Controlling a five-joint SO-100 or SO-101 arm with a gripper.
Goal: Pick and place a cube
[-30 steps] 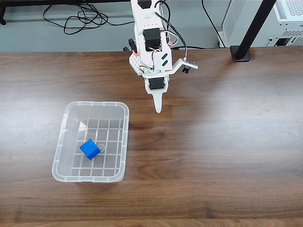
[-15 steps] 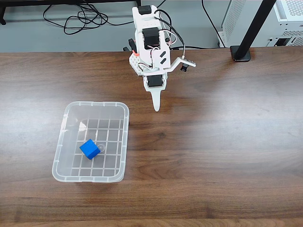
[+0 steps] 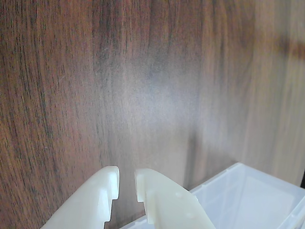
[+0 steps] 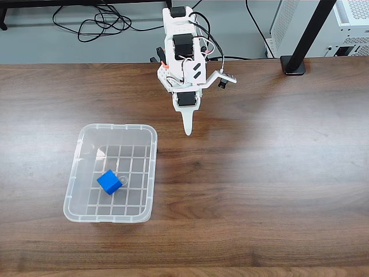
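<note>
cube [image 4: 109, 182] sits inside the clear plastic bin [image 4: 151, 173], lower left of the fixed view, resting on the bin's gridded floor a bit below centre, turned at an angle w/ one corner aimed toward the frame's bottom. bright blue, plain faces, nothing touching it but the bin floor.

pincer [image 4: 187, 130] hangs upper centre of the fixed view, tip pointing down-frame, over bare tabletop [image 4: 277, 173] just beyond the bin's upper right corner. so cube lies down and to the left of the pincer, apart from it, w/ the bin wall between them. white arm [image 4: 183, 52] runs up from the pincer to the frame's top edge, black servos and wires on it.

wrist view: pincer [image 3: 127, 182] enters from the bottom edge, two white fingers [image 3: 102, 191] close together w/ only a narrow gap between the tips, nearly closed, nothing gripped. past them dark wood grain of the tabletop [image 3: 95, 71], somewhat blurred. bin corner [image 3: 248, 191] shows lower right of that view, translucent; cube can't be made out there.

background in fixed view: black cables [image 4: 104, 23] on the floor at upper left, black stand post [image 4: 305, 34] at upper right w/ its base on the tabletop's far edge, white perforated case [image 4: 351, 23] at the far right corner.
</note>
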